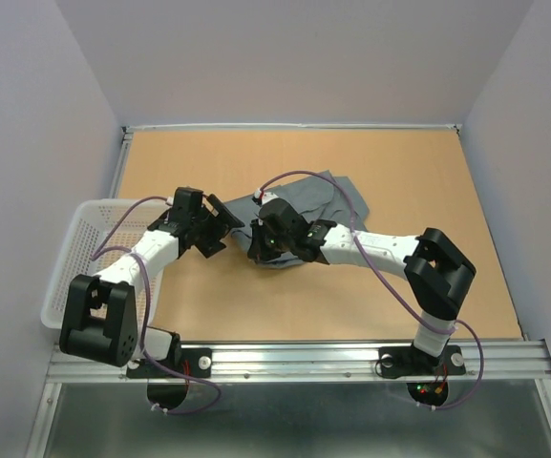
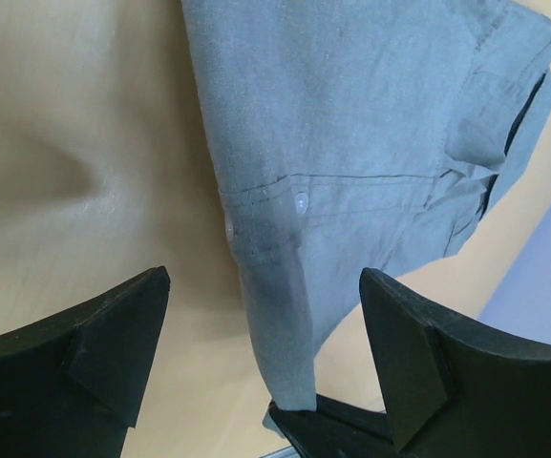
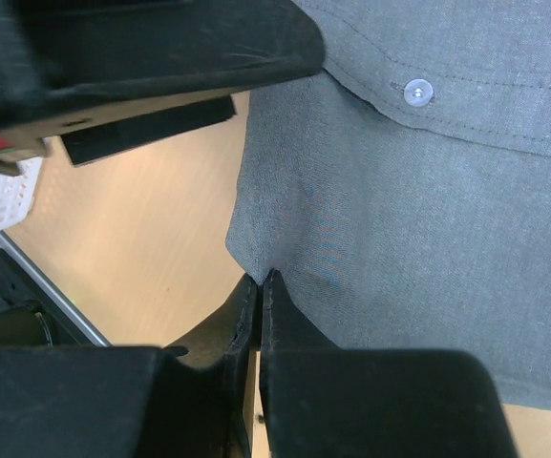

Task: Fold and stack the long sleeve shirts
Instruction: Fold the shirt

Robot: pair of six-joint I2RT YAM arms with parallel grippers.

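So over at the left edge of the desk [image 1: 399, 162] there's a white mesh basket [image 1: 84, 239], hanging partly off the side. The left arm [image 1: 151, 253] runs right past it, reaching in toward the middle of the desk. The left gripper [image 2: 264, 281] has its jaws spread wide apart with nothing clamped in them. It sits just at the left side of the grey shirt [image 1: 308, 196], and from the left wrist view a cuffed strip of the cloth shows in the gap between the two black fingers [image 2: 113, 334] without either one touching it. Two small pale buttons [image 2: 301, 202] show on that cuff.

The shirt itself is a rumpled heap around the middle of the desk, a bit closer to the far edge than the near one, not laid out flat and not folded neatly.

The right gripper [image 3: 261, 286] is on the near-left part of the heap, close to the left gripper. Its jaws are pressed tight together, and as far as the right wrist view shows, they pinch the edge of the grey cloth right at the tips. Another button sits a little above that spot. The right arm [image 1: 380, 250] stretches back across to the right, with its elbow up near the desk's near-right corner.
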